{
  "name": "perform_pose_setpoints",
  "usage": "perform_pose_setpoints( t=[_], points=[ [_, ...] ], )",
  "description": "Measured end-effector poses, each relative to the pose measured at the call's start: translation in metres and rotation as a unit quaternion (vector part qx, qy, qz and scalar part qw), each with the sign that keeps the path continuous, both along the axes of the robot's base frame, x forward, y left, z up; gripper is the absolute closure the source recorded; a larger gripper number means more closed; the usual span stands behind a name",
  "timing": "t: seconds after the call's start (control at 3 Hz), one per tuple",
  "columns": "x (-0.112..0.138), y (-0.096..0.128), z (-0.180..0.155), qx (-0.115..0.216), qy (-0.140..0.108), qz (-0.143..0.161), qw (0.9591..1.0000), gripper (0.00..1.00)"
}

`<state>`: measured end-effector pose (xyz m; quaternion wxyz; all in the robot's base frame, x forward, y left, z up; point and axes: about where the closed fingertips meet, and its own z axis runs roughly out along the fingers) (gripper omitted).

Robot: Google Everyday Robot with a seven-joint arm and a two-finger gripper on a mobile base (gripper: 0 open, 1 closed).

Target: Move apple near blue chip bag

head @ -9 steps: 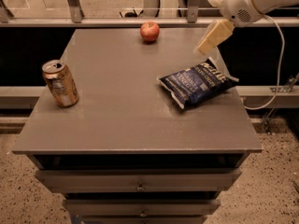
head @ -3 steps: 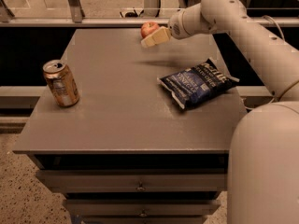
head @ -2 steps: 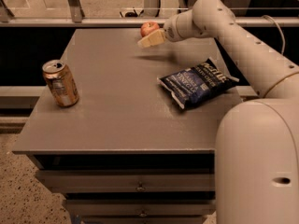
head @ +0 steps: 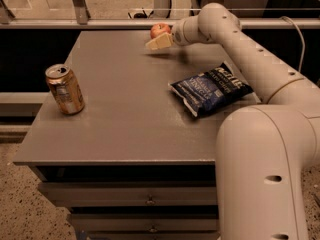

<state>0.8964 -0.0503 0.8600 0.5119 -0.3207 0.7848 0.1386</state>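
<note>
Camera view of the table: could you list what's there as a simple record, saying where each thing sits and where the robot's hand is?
surface: grey table with drawers below
apple: on the table at the far edge, near the middle
gripper: low over the table, right beside the apple on its near side; contact unclear
blue chip bag: lying flat, right of centre, apart from the apple
can: upright near the left edge
task state: apple not yet beside the bag

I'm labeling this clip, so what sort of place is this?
Probably a lab or office test area: a grey drawer cabinet used as a table, a speckled floor, a rail behind. The gripper is beside the apple at the far edge.
</note>
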Motion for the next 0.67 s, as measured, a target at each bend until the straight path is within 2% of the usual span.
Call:
perform_pose_setpoints(
  t=[0.33, 0.67],
  points=[
    [0.0093, 0.0028, -0.0022, 0.006, -0.004, -0.007, 0.9999, 0.0],
    [0.018, 0.0052, 0.0, 0.013, -0.011, -0.013, 0.9998, 0.16]
  ],
)
